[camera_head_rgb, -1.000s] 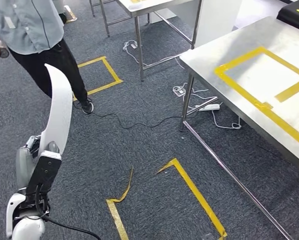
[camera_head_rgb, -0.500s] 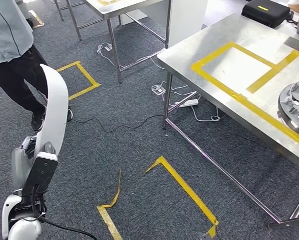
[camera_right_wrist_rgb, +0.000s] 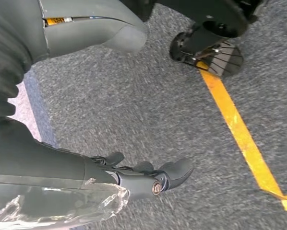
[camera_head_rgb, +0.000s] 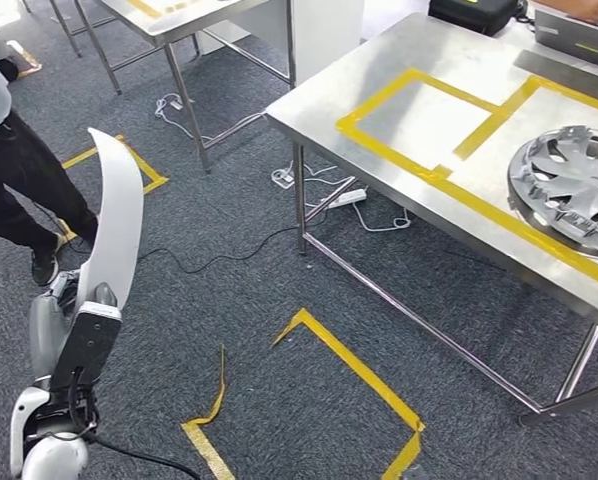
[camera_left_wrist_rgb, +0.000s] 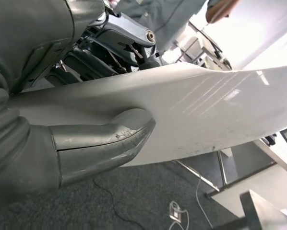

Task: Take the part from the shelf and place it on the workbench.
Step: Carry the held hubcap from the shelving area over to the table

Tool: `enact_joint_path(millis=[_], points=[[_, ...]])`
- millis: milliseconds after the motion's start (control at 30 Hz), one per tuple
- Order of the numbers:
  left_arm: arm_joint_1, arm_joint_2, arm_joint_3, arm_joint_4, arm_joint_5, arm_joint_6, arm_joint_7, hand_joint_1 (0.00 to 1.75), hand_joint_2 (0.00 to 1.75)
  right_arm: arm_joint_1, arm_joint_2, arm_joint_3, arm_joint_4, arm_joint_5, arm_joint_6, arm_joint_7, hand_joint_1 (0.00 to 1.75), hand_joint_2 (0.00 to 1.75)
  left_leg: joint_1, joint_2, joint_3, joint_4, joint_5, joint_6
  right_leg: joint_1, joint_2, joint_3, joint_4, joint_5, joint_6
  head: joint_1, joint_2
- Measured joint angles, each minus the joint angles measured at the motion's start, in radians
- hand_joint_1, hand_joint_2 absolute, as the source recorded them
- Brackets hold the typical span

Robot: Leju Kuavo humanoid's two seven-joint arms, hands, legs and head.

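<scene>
the robot's left hand sits low at the near left of the head view, holding the long curved white plastic part, which rises upright from the hand and bends over at its top. in the left wrist view the same part runs across the frame with the thick grey thumb pressed on one face and the darker fingers lying against the other, so the part is clamped between them. the right hand hangs over the dark grey carpet; its thumb and dark fingers are spread apart with nothing between them, and a strip of yellow floor tape runs past on the carpet.

to the right in the head view stands the stainless steel workbench, marked with a yellow tape rectangle. a silver round wheel cover lies flat on it at the far right, beside that rectangle. the part is well apart from the bench, over the carpet at the left.

on the floor in the middle is an open yellow tape outline, with a loose curled end on its left. white cables and a power strip lie under the bench's far left corner. a person in dark trousers stands at the far left, just behind the part. a second steel table stands further back.
</scene>
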Motion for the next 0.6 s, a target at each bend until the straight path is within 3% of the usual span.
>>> enact_joint_path(millis=[33,100,133,167,200,233,300,367,433,467,533,600], points=[[-0.001,0.0,0.0,0.0,0.0,-0.001,-0.001,1.75,1.75,-0.001,0.0,0.0,0.0,0.0,0.0,0.0,0.0,1.75,0.001,-0.014,-0.016,0.039,-0.025,-0.005,-0.003,0.008,0.001,-0.002,0.002,-0.006,-0.002,0.0],[-0.001,-0.001,0.0,0.0,0.0,-0.002,-0.002,1.75,1.75,-0.002,0.0,0.0,0.0,0.0,0.001,0.0,0.0,1.75,0.002,-0.04,-0.079,0.174,-0.089,-0.009,-0.005,0.026,0.0,-0.002,0.003,-0.012,-0.006,0.0],[0.0,-0.001,0.0,0.0,0.0,-0.002,-0.002,1.75,1.75,-0.001,0.0,0.0,0.0,0.0,0.002,0.0,0.0,1.75,0.003,-0.045,-0.11,0.236,-0.111,-0.01,-0.005,0.035,0.0,-0.002,0.003,-0.013,-0.007,0.0],[0.0,-0.001,0.0,0.0,0.0,-0.003,-0.002,1.75,1.75,0.0,0.0,0.0,0.0,0.0,0.002,0.0,0.0,1.75,0.003,-0.047,-0.13,0.271,-0.114,-0.01,-0.005,0.045,0.0,-0.002,0.003,-0.013,-0.007,0.0],[0.0,-0.001,0.0,0.0,0.0,-0.003,-0.002,1.75,1.75,0.001,0.0,0.0,0.0,0.0,0.003,0.0,0.0,1.75,0.003,-0.048,-0.13,0.265,-0.096,-0.009,-0.005,0.054,0.0,-0.002,0.004,-0.013,-0.007,0.0],[0.0,-0.001,0.0,0.0,0.0,-0.003,-0.002,1.75,1.75,0.001,0.0,0.0,0.0,0.0,0.003,0.0,0.0,1.75,0.004,-0.052,-0.112,0.221,-0.063,-0.007,-0.006,0.064,0.001,-0.002,0.004,-0.012,-0.007,0.0],[0.0,-0.002,0.0,0.0,0.0,-0.003,-0.002,1.75,1.75,0.0,0.0,0.0,0.0,0.0,0.003,0.0,0.0,1.75,0.009,-0.079,-0.051,0.087,0.005,-0.006,-0.006,0.084,-0.001,0.001,0.005,-0.006,-0.008,0.0],[0.0,-0.002,0.0,0.0,0.0,-0.003,-0.001,1.75,1.75,-0.001,0.0,0.0,0.0,0.0,0.003,0.0,0.0,1.75,0.014,-0.106,-0.014,0.002,0.027,-0.003,-0.004,0.101,-0.009,0.004,0.007,0.004,-0.01,0.0],[-0.001,-0.002,0.0,0.0,0.0,-0.003,-0.001,1.75,1.75,0.002,0.0,0.0,0.0,0.0,0.003,0.0,0.0,1.75,0.013,-0.104,-0.012,-0.013,0.026,0.007,-0.005,0.114,-0.018,0.0,0.012,0.016,-0.011,0.0],[-0.002,-0.002,0.0,0.0,0.0,-0.003,-0.001,1.75,1.75,0.005,0.0,0.0,0.0,0.0,0.003,0.0,0.0,1.75,0.013,-0.096,-0.011,-0.015,0.028,0.013,-0.006,0.113,-0.022,0.001,0.011,0.022,-0.011,0.0],[-0.004,-0.003,0.001,0.0,0.0,-0.003,-0.001,1.75,1.75,0.007,0.0,0.0,0.0,0.0,0.003,0.0,0.0,1.75,0.015,-0.08,-0.01,-0.02,0.032,0.026,-0.005,0.081,-0.048,0.049,-0.02,0.03,-0.005,0.0],[-0.002,-0.004,0.001,0.0,0.0,-0.003,-0.001,1.75,1.75,0.004,0.0,0.0,0.0,0.0,0.003,0.001,0.0,1.75,0.012,-0.063,-0.009,-0.02,0.03,0.034,-0.004,0.04,-0.104,0.173,-0.086,0.037,0.0,0.0]])
